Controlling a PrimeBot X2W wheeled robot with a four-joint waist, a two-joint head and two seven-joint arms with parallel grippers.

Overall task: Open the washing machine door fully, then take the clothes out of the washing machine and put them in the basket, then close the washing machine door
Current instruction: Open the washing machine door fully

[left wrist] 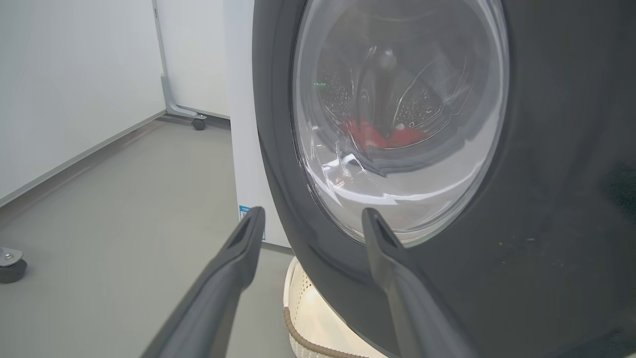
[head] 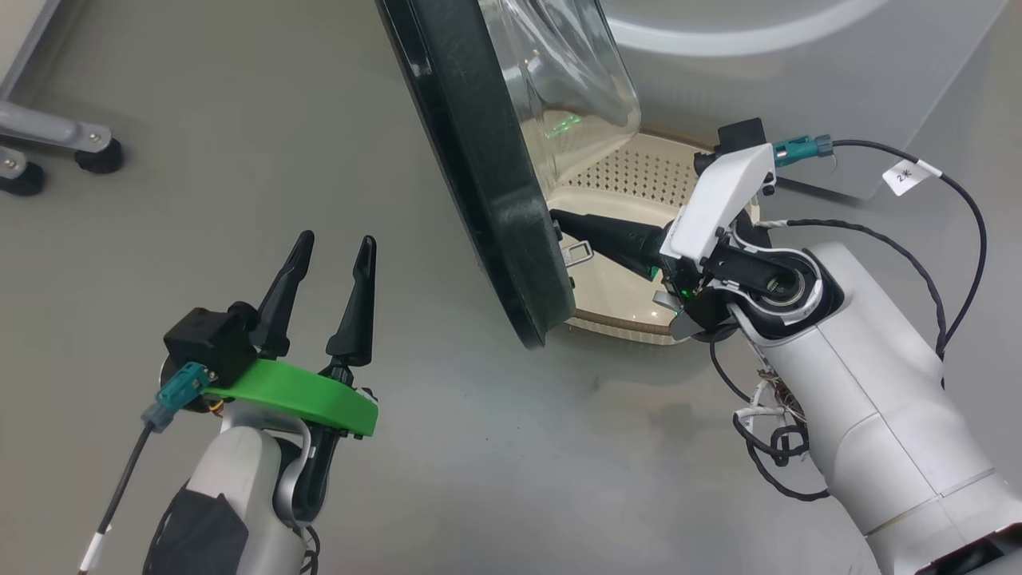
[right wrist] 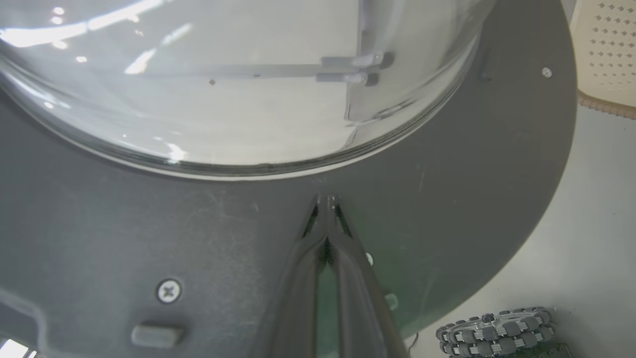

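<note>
We judge the washing machine door [head: 487, 184] not yet fully open: our right gripper [right wrist: 328, 199], fingers closed, presses its inner face. Behind it the clothes [left wrist: 370, 134] seemingly lie untouched; the basket [head: 663, 180] sits beneath; the left gripper [head: 336, 238] has its fingers spread and empty.

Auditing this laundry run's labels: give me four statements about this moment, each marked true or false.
1. The right gripper is shut, tips on the inner face of the washing machine door. True.
2. The basket sits under the open door. True.
3. The left gripper grips the door's rim. False: it is open, apart from the door.
4. The clothes lie in the basket. False: they are inside the washing machine, seen through the glass.
</note>
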